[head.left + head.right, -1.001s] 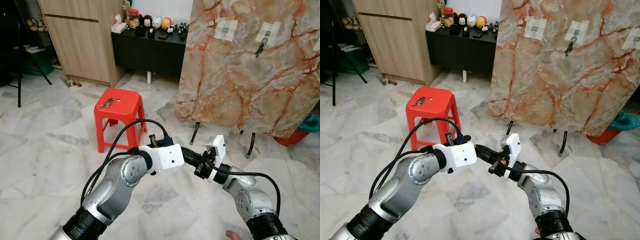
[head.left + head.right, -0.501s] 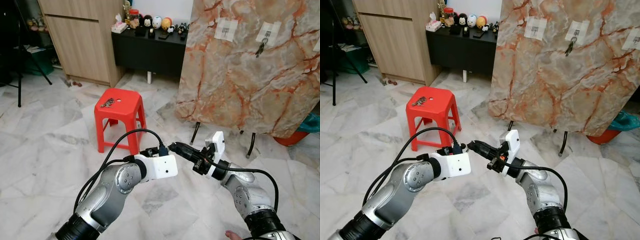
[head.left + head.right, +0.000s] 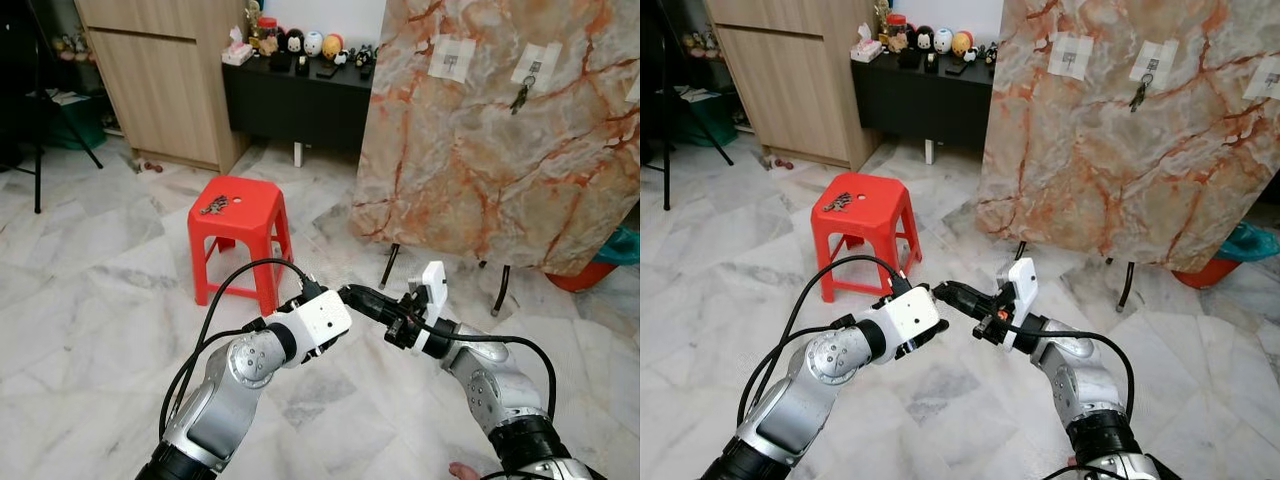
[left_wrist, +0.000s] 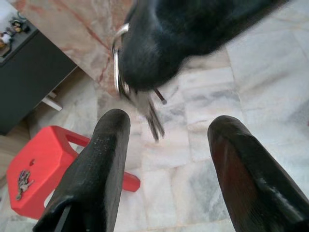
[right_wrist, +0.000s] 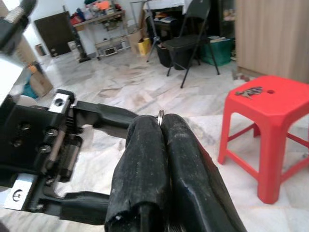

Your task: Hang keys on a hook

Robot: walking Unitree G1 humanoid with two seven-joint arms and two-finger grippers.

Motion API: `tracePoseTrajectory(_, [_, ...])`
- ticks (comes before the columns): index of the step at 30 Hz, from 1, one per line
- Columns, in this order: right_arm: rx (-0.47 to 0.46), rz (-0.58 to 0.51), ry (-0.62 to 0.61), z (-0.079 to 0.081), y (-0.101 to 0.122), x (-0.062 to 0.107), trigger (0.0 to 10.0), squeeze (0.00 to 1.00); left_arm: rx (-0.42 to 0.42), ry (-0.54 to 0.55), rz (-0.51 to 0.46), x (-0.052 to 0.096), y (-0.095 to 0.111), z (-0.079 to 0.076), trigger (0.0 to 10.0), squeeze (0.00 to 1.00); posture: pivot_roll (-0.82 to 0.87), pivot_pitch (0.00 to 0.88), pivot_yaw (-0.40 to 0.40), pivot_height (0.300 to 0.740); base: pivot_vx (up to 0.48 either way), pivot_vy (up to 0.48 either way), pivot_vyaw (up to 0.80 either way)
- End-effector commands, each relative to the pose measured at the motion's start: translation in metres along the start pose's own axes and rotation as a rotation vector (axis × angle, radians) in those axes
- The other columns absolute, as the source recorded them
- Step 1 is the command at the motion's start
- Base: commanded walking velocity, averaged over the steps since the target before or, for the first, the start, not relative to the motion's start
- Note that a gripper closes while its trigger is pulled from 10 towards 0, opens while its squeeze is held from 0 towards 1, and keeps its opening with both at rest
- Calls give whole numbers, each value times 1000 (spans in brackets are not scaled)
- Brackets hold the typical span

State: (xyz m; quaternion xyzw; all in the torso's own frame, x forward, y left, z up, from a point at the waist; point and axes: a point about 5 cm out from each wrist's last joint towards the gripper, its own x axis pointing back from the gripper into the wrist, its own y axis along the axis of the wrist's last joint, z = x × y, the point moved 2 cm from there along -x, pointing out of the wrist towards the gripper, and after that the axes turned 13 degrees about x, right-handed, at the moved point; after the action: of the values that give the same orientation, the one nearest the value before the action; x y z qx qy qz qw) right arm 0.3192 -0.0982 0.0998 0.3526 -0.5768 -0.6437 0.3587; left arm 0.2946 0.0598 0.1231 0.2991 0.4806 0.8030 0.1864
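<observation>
Left wrist view: our left claw (image 4: 166, 145) has its fingers (image 4: 104, 159) spread apart, and the keys (image 4: 145, 104) hang between and just beyond them, pinched on their ring by our right claw (image 5: 161, 126), whose fingers are pressed together on it. In the head views both claws meet near us above the floor. A second bunch (image 3: 214, 206) lies on the red stool (image 3: 245, 235) to the far left. Another bunch (image 3: 520, 96) hangs on the marble board (image 3: 480, 160) far right.

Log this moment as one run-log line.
right tool: shut on keys | left tool: open, facing keys | second key bunch: on red stool | marble board: hooks ahead, unreached
</observation>
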Motion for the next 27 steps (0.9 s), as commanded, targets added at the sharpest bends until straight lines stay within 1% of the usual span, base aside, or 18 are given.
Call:
tracePoseTrajectory(1, [8, 23, 21, 0, 0, 0, 0, 0, 28, 14, 1, -2, -3, 1, 10000, 0, 109, 0, -109, 740, 0, 0, 0])
tracePoseTrajectory(2, [7, 24, 24, 0, -1, 1, 0, 0, 22, 32, -5, -2, -2, 3, 10000, 0, 109, 0, -110, 740, 0, 0, 0])
tracePoseTrajectory(3, [4, 26, 26, 1, -1, 1, 0, 0, 20, 55, -8, -3, -2, 6, 9176, 0, 109, 0, -111, 740, 0, 0, 0])
tracePoseTrajectory(4, [4, 26, 26, 1, -1, 1, 0, 0, 20, 55, -8, -3, -2, 6, 9176, 0, 109, 0, -111, 740, 0, 0, 0])
tracePoseTrajectory(5, [-1, 23, 33, 2, -1, 1, 0, 0, 26, 77, -14, -3, -1, 9, 8196, 0, 109, 0, -111, 740, 0, 0, 0])
tracePoseTrajectory(6, [-5, 22, 38, 3, -2, 1, 0, 0, 30, 85, -18, -3, 0, 11, 4314, 0, 109, 0, -111, 740, 0, 0, 0])
tracePoseTrajectory(7, [-5, 22, 40, 3, -2, 1, 0, 0, 29, 83, -18, -3, 0, 11, 706, 0, 109, 0, -112, 740, 0, 0, 0])
tracePoseTrajectory(8, [-5, 22, 42, 3, -2, 2, 0, 0, 29, 83, -18, -3, 0, 11, 706, 0, 109, 0, -112, 740, 0, 0, 0])
tracePoseTrajectory(9, [-5, 23, 43, 4, -2, 2, 0, 0, 28, 81, -18, -3, 0, 11, 0, 0, 109, 0, -112, 740, 0, 0, 0])
tracePoseTrajectory(27, [-12, 26, 34, 3, -4, 4, 0, 0, 31, 70, -31, -2, 3, 11, 0, 0, 111, 0, -107, 740, 0, 0, 0])
